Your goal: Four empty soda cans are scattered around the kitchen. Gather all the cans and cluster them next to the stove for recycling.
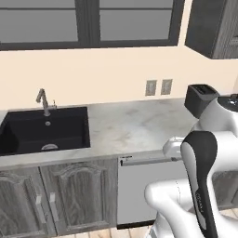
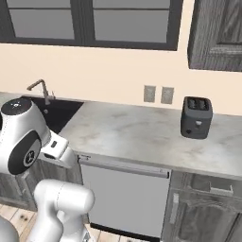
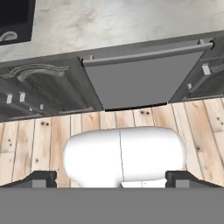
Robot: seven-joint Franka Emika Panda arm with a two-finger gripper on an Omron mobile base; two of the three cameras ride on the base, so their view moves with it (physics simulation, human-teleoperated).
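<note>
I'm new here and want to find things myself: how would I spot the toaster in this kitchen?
Start at the long grey marble counter under the cream wall, and follow it away from the black sink, past the two wall outlets. The toaster stands upright just beyond them, near the wall. It is a small dark box with two slots on top, the one appliance standing on that stretch of counter.

- Both base views looked forward and down from behind the arm, sharing the counter, sink and dishwasher.
- The hand view faced down on the dishwasher and plank floor.
</note>
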